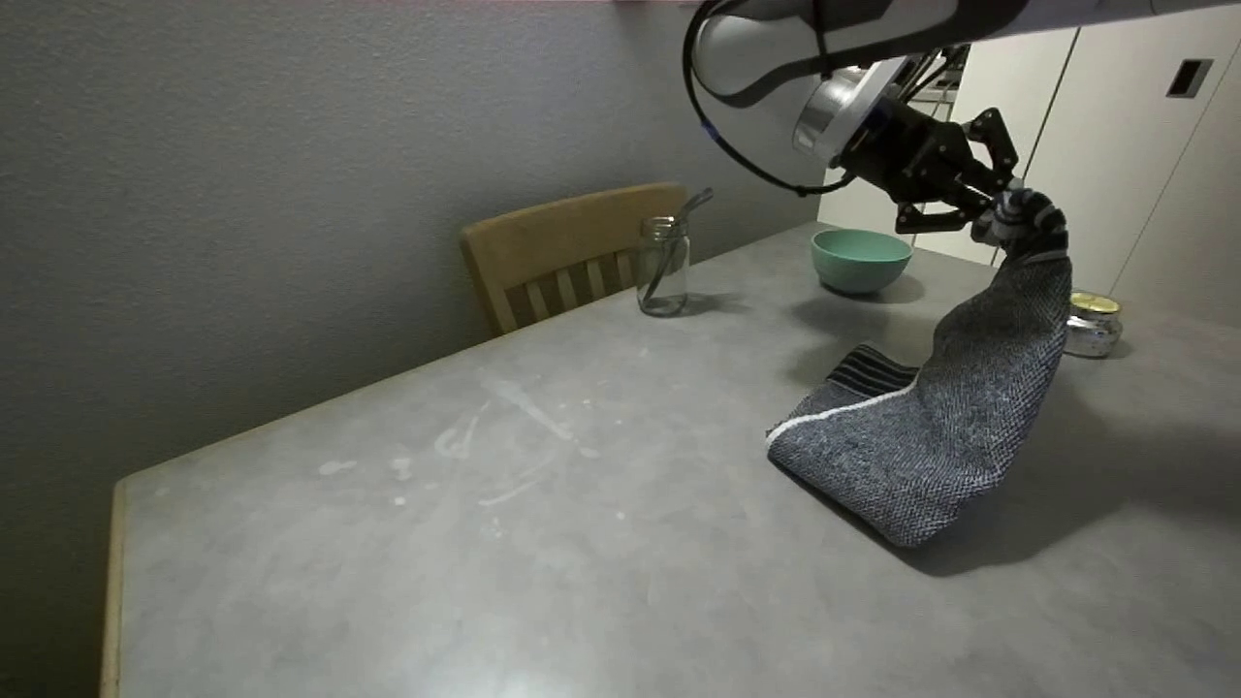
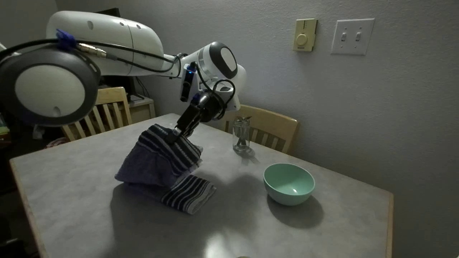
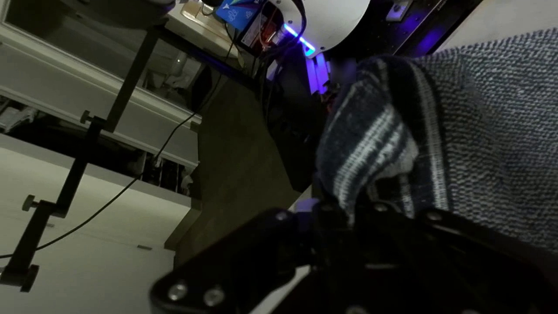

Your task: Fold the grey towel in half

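Note:
The grey towel (image 1: 979, 417) is partly lifted off the table. It also shows in an exterior view (image 2: 148, 161) and in the wrist view (image 3: 501, 122). My gripper (image 1: 999, 199) is shut on one striped end of the towel and holds it above the table. The towel hangs from the fingers and bends over on itself. Its other striped end (image 2: 188, 193) lies flat on the table below the raised end. In the wrist view the fingers (image 3: 344, 213) pinch a bunched fold of navy and white stripes; the fingertips are dark and partly covered by cloth.
A teal bowl (image 1: 861, 260) stands near the towel, also seen in an exterior view (image 2: 288, 184). A glass jar with utensils (image 1: 664, 267) stands by the table edge near a wooden chair (image 1: 572, 237). A small jar with a gold lid (image 1: 1094, 325) stands behind the towel. A wall borders the table (image 1: 388, 543).

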